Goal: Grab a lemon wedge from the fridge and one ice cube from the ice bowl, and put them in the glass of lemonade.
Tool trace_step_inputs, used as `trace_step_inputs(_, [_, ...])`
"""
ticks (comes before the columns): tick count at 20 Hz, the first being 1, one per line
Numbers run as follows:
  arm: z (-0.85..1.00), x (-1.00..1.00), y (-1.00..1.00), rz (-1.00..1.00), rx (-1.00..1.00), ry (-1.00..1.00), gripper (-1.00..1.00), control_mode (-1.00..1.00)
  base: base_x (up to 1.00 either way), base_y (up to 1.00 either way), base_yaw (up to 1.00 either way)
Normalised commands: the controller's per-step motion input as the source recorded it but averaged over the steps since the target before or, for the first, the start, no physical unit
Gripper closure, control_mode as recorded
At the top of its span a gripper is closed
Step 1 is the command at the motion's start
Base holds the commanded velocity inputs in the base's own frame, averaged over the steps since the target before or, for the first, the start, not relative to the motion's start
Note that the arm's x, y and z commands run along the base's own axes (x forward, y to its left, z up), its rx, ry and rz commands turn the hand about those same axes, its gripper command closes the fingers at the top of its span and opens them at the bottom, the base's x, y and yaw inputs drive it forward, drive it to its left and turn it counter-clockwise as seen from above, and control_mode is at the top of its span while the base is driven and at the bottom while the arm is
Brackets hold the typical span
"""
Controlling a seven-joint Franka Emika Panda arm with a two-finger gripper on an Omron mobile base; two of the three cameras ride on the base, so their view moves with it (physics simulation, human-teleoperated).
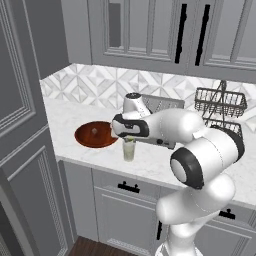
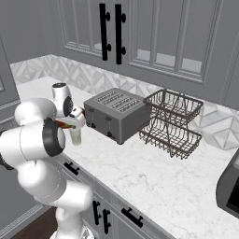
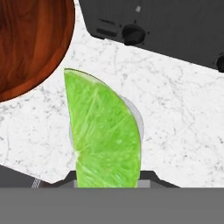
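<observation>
Kitchen: marble counter point(image 1: 75, 120), toaster point(image 2: 116, 113), grey cabinets point(image 2: 154, 32), probably a dish rack point(image 2: 170, 122).

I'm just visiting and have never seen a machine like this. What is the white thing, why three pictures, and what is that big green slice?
The white thing is a robot arm standing at a kitchen counter. Two cameras ride behind it, one on its left and one on its right, so those two pictures show one scene from two sides. The third camera sits on the hand and looks down past the gripper.

On the counter lie a brown wooden bowl with a small ice cube in it, a glass of lemonade, a toaster and a wire rack.

The green slice is a lemon wedge, pinched in the gripper. It looks huge because the hand camera is so close. It hangs right above the glass, whose rim peeks out behind it.
</observation>
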Motion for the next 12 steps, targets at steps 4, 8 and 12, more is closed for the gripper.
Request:
trace_step_inputs(4, [0.01, 0.02, -0.17, 0.00, 0.00, 0.00, 1.00, -1.00, 0.00, 0.00, 0.00])
trace_step_inputs(8, [0.00, 0.05, -0.03, 0.00, 0.00, 0.01, 1.00, -1.00, 0.00, 0.00, 0.00])
trace_step_inputs(12, [-0.01, 0.05, 0.00, 0.00, 0.00, 0.00, 1.00, -1.00, 0.00, 0.00, 0.00])
